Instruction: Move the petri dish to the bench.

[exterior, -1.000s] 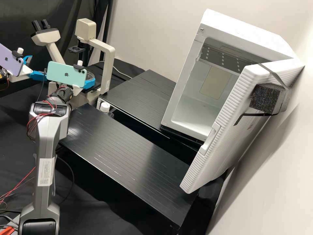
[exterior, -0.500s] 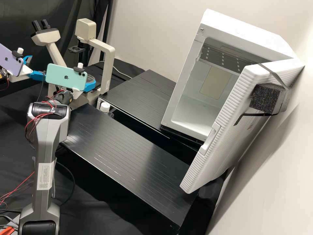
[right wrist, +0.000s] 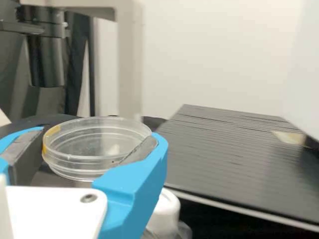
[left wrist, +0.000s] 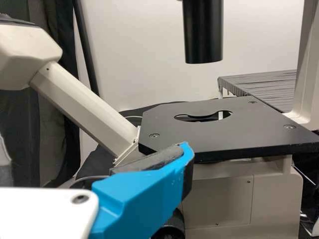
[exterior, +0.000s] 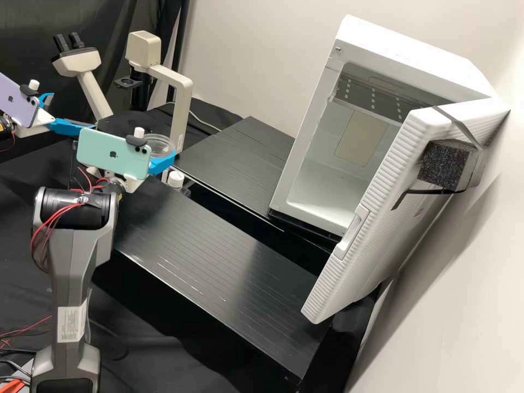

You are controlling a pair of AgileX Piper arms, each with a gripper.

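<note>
There's room to pass over the near black bench (exterior: 218, 245), between the white-capped bottle (exterior: 176, 178) and open fridge door (exterior: 376, 213).

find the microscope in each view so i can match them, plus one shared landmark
High view: the microscope, towards the upper left.
Left wrist view: its flat black stage near mid-picture, under the black tube.
Right wrist view: its pale pillar, beyond the petri dish.
Shared landmark: the black ridged platform near the pillar.
</note>
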